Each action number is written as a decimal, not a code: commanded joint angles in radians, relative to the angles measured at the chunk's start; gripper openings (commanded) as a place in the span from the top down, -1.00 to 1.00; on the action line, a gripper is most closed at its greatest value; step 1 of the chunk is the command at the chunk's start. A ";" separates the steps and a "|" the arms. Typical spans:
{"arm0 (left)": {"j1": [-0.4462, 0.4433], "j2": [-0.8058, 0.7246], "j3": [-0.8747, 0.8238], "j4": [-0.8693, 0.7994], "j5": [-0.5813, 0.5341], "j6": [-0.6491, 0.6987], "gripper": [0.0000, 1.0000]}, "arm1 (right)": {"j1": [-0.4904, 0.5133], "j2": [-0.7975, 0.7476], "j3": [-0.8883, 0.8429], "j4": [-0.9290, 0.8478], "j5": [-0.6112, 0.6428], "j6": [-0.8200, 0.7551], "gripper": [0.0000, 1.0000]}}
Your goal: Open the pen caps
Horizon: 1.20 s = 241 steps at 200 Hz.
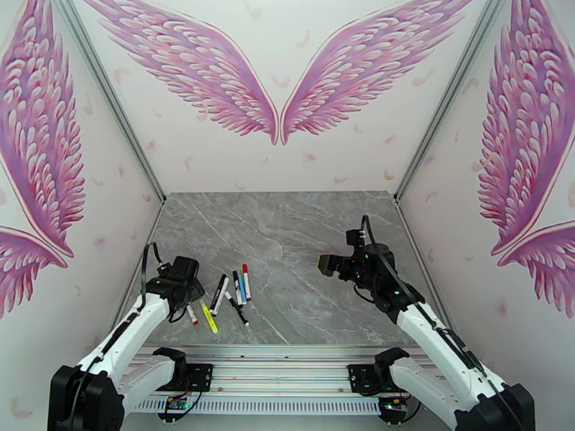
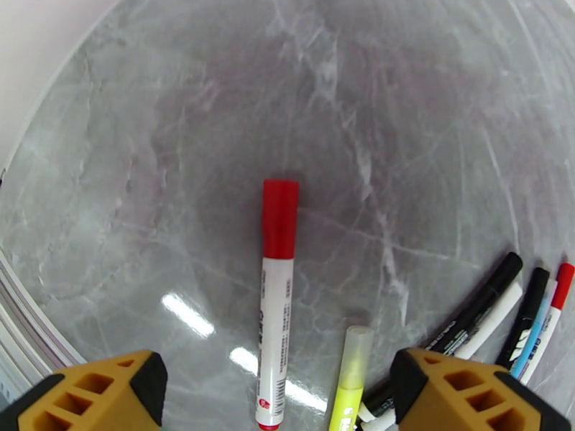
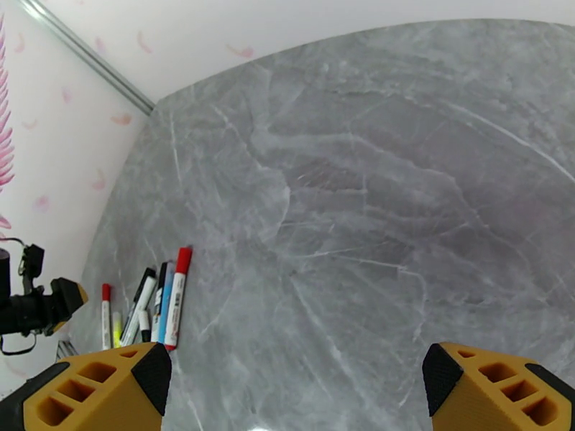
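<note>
Orange-fingered left gripper (image 2: 279,388), jaws wide and empty, poised astride a white-barrelled pen (image 2: 274,332) flat on the grey table (image 2: 402,123); red cap (image 2: 279,218) at its far end; judged light, rigid, slick, prone to rolling; grip barrel mid-length, leaving cap free for right gripper (image 3: 295,386), likewise open, empty.

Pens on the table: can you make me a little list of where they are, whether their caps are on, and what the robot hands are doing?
table: grey marble table
pens: about eight, bunched on the left side
nearest pen: red-capped pen, lying flat
its cap: red cap, on
beside it: yellow highlighter, cap on
other pens: black and red caps, seem on
left gripper: open, above the red-capped pen, one finger on each side, not gripping it
right gripper: open, over bare table, holding nothing
</note>
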 commanded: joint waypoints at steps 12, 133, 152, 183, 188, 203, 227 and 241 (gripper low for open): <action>0.030 0.038 -0.034 0.041 0.071 0.004 -0.57 | 0.083 0.002 0.012 -0.018 -0.042 0.024 -0.97; 0.076 0.166 -0.066 0.154 0.153 0.053 0.00 | 0.227 0.052 0.023 0.033 -0.012 0.063 -0.97; 0.081 0.173 -0.065 0.152 0.144 0.058 0.07 | 0.236 0.052 0.023 0.031 -0.008 0.063 -0.98; 0.094 0.182 -0.078 0.160 0.137 0.065 0.16 | 0.242 0.052 0.017 0.030 0.002 0.065 -0.97; 0.096 0.182 -0.081 0.162 0.138 0.065 0.18 | 0.243 0.052 0.016 0.031 0.002 0.067 -0.98; 0.104 0.184 -0.086 0.170 0.144 0.070 0.20 | 0.246 0.053 0.013 0.034 0.005 0.069 -0.98; 0.111 0.179 -0.095 0.184 0.154 0.078 0.24 | 0.248 0.052 0.010 0.035 0.006 0.073 -0.97; 0.116 0.179 -0.104 0.203 0.167 0.079 0.29 | 0.249 0.053 0.009 0.035 0.006 0.075 -0.98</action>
